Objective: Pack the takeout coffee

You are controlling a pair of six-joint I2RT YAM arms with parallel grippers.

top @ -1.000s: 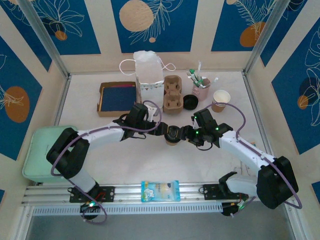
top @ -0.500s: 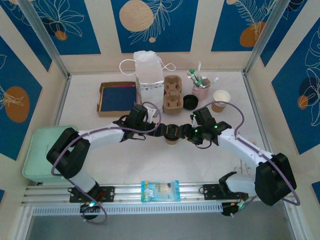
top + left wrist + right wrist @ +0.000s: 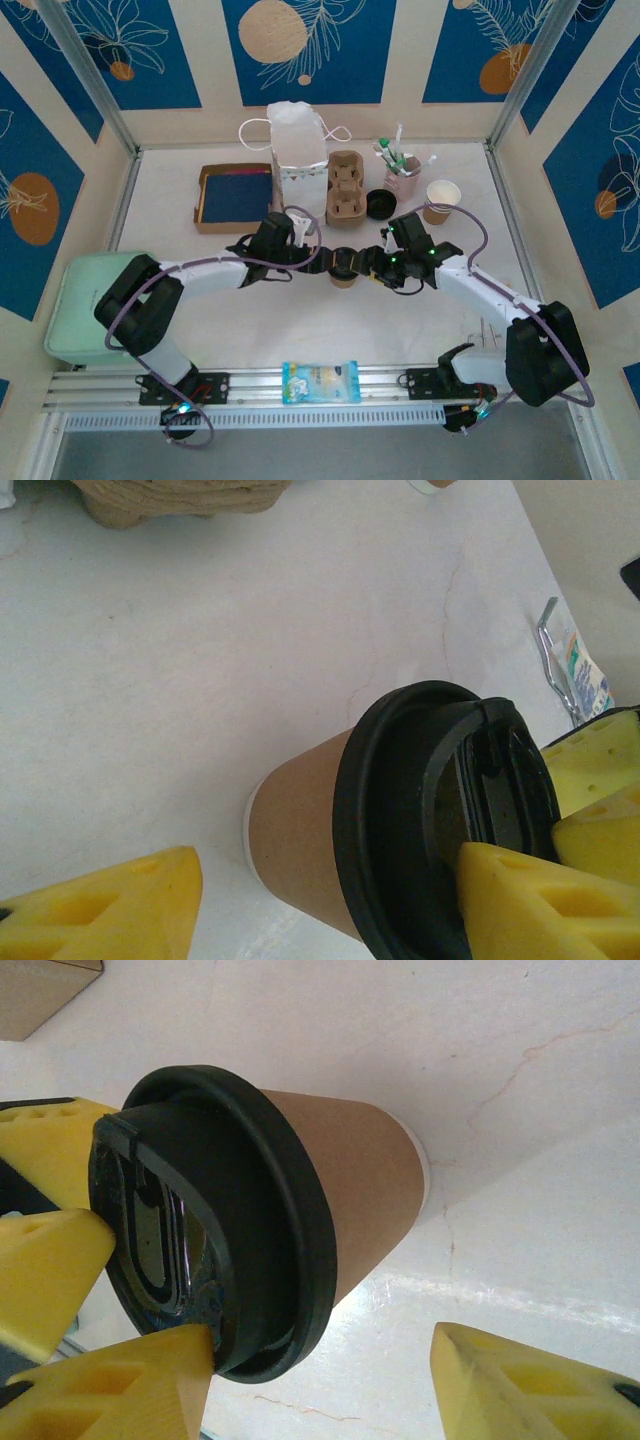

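The takeout coffee (image 3: 343, 266) is a kraft-brown paper cup under a black lid, standing on the white table mid-way between both arms. In the left wrist view the takeout coffee (image 3: 300, 830) sits between my left gripper's (image 3: 330, 860) spread yellow fingers; one fingertip (image 3: 520, 900) rests on the lid top, the other stays clear of the cup wall. My right gripper (image 3: 325, 1345) straddles the takeout coffee (image 3: 350, 1180) from the opposite side, one fingertip (image 3: 150, 1380) against the lid (image 3: 280, 1220), the other apart. From above, my left gripper (image 3: 322, 262) and right gripper (image 3: 368, 265) flank the lid.
Behind stand a white paper bag (image 3: 296, 140), a cardboard cup carrier (image 3: 345, 188), a loose black lid (image 3: 380, 205), a pink cup of stirrers (image 3: 402, 180) and another brown cup (image 3: 442, 200). A brown box (image 3: 237, 195) lies back left, a green bin (image 3: 80, 305) left, a wipes packet (image 3: 320, 381) near.
Both grippers have stayed nearly in place around the cup. The left jaws have narrowed a little. The cup stays standing in nearly the same spot.
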